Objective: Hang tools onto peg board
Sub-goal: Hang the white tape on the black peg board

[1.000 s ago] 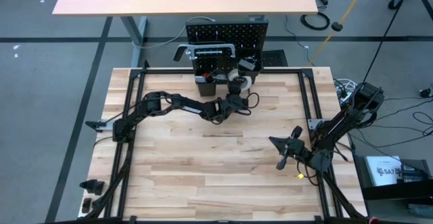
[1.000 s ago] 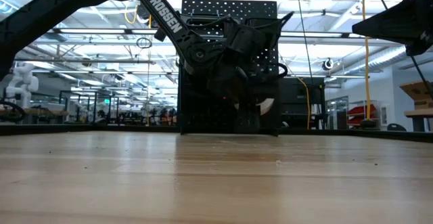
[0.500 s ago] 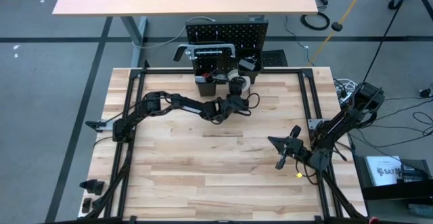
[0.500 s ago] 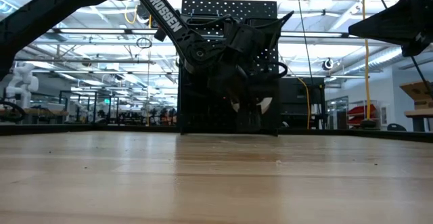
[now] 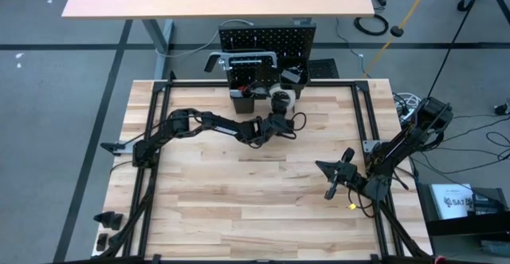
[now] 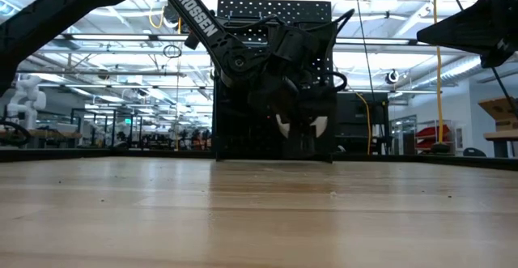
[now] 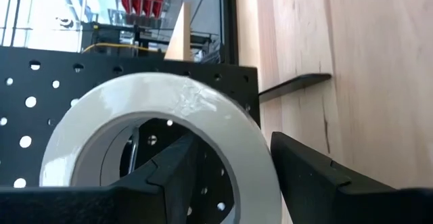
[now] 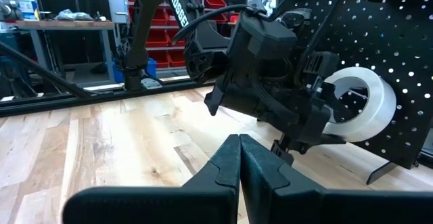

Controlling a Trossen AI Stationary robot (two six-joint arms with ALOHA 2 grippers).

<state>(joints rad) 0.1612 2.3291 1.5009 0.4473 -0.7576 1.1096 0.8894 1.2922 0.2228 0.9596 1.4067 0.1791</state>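
Right up against the peg board, the left pincer is pinching the white tape roll through its rim, looks light, stiff, slick-sided.

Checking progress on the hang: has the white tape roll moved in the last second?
Yes. In the high view the white tape roll, held in the left claw, has edged slightly away from the peg board.

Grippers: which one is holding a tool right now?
The left gripper, up at the peg board, pinches the white tape roll. The right gripper is shut, empty.
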